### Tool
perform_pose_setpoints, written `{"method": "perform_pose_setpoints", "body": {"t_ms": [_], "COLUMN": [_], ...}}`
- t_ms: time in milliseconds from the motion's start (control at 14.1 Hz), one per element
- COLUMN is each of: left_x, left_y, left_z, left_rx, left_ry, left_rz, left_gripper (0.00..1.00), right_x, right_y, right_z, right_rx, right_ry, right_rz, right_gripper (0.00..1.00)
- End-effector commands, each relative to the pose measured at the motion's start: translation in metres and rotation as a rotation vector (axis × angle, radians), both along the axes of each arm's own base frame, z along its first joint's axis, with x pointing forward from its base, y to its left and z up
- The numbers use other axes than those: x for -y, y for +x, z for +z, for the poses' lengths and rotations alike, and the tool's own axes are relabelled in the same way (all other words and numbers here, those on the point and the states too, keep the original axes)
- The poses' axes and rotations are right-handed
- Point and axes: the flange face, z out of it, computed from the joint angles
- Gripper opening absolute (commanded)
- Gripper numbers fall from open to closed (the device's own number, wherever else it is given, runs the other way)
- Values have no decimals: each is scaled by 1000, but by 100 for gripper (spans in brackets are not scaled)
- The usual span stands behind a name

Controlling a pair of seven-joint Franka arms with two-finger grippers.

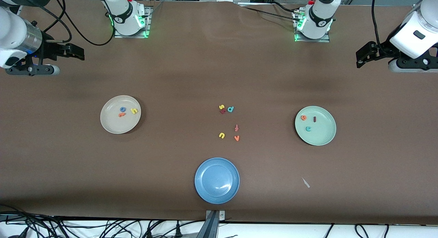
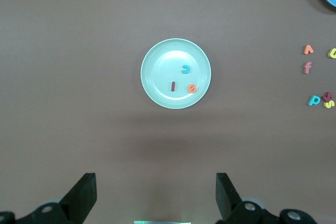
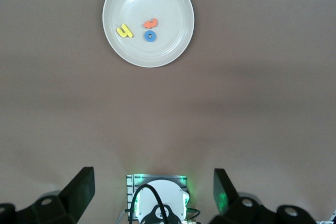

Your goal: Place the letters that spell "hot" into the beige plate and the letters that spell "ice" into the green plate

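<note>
Letters of both words already lie in their plates on the brown worktop (image 1: 171, 183). Nearest the front camera sits an empty blue plate (image 1: 217, 180). Farther back, mid-worktop, are loose letters: a yellow u (image 1: 221, 135) beside an orange v (image 1: 236, 138), a salmon-red f (image 1: 236, 128), then a teal d (image 1: 230, 109) by a yellow s (image 1: 221, 107) touching a dark red letter (image 1: 223, 111). Toward the left arm's end, the green plate (image 1: 323, 137) holds a teal c (image 1: 308, 129), dark red i (image 1: 314, 119) and orange e (image 1: 303, 117). Toward the right arm's end, the beige plate (image 1: 114, 127) holds an orange t (image 1: 121, 115), yellow h (image 1: 134, 111) and blue o (image 1: 123, 109). Both arms wait raised at the worktop's ends, the left tool (image 2: 156, 195) and right tool (image 3: 153, 190) each spread wide, holding nothing.
</note>
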Motion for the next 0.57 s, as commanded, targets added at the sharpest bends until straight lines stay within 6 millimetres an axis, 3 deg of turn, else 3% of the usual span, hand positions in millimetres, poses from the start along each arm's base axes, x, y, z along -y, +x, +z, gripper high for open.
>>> {"method": "perform_pose_setpoints", "body": {"t_ms": [0, 496], "left_x": [1, 4], "left_y": [0, -2], "left_z": [7, 6], "left_rx": [-3, -20], "left_ry": [20, 16], "left_rz": [-22, -24], "left_gripper": [100, 100], "right_x": [-2, 8], "right_y": [0, 1], "right_z": [5, 6], "right_rx": [0, 5], "right_ry": [-4, 7], "right_rz": [16, 1], "right_gripper": [100, 100]}}
